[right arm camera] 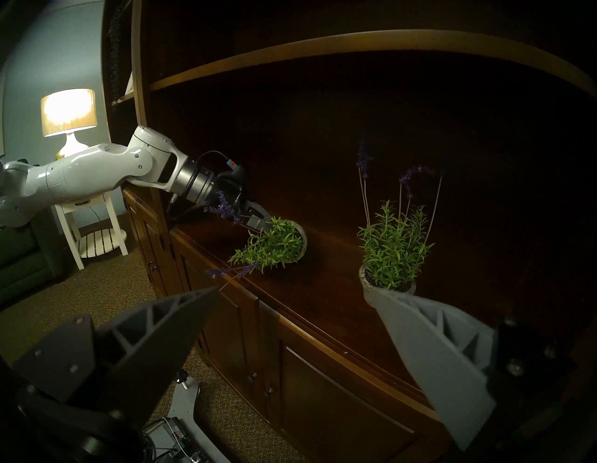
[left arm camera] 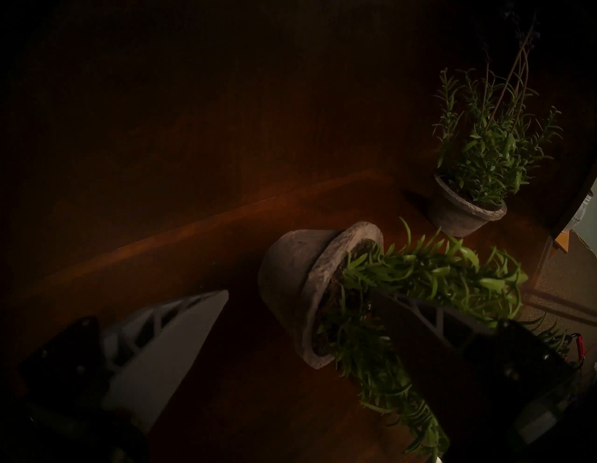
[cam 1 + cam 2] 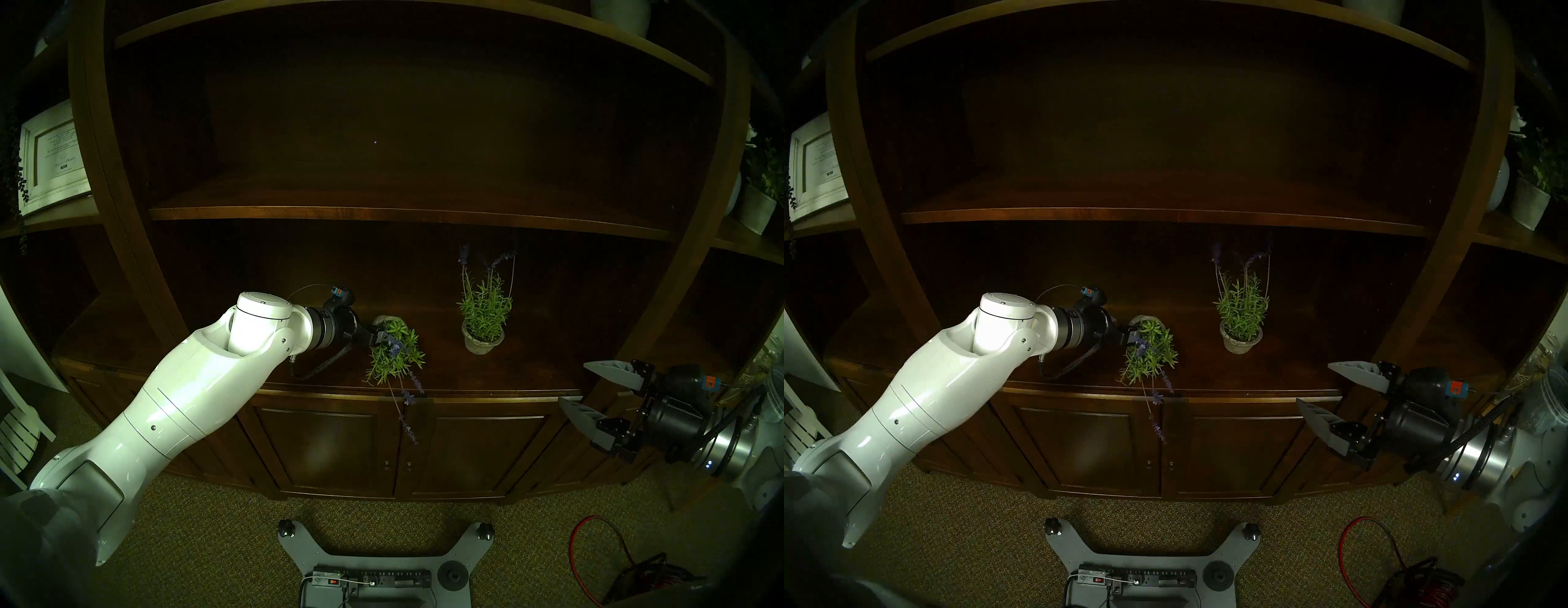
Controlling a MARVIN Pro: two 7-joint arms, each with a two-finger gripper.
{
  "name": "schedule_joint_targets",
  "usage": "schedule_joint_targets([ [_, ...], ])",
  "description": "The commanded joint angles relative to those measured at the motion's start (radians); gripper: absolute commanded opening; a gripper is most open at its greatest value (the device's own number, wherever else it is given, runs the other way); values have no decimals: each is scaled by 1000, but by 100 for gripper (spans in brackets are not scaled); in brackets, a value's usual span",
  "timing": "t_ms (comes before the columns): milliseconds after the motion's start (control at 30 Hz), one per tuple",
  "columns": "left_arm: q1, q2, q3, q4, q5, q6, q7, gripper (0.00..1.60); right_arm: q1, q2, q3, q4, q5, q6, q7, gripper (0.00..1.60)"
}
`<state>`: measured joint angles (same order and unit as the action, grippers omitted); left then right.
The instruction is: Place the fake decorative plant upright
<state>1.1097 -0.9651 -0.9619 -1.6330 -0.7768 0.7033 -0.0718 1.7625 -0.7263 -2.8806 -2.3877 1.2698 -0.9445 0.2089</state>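
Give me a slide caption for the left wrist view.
Left gripper open around a tipped-over potted plant on the shelf; a second plant stands upright behind.

Left gripper's right finger amid foliage.

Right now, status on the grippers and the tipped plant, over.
Left gripper open, straddling the tipped plant, one finger in the leaves. Right gripper open, idle. Plant on its side, stems over the shelf edge. Upright plant stands apart.

Upright plant: right of centre on the cabinet top
Framed print: left side shelf
Lamp: lit
Red cable: floor
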Motion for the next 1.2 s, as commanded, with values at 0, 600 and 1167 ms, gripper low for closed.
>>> schedule_joint_targets([
  [0,-42,-19,-14,4,5,-19,-4,141,4,-8,1,3,11,-15,10,160],
  [600,-29,-21,-25,15,11,-26,-28,102,-1,-23,1,-1,37,-15,36,160],
  [1167,-27,-28,-4,55,41,-38,-52,60,1,-22,1,2,56,-15,51,160],
])
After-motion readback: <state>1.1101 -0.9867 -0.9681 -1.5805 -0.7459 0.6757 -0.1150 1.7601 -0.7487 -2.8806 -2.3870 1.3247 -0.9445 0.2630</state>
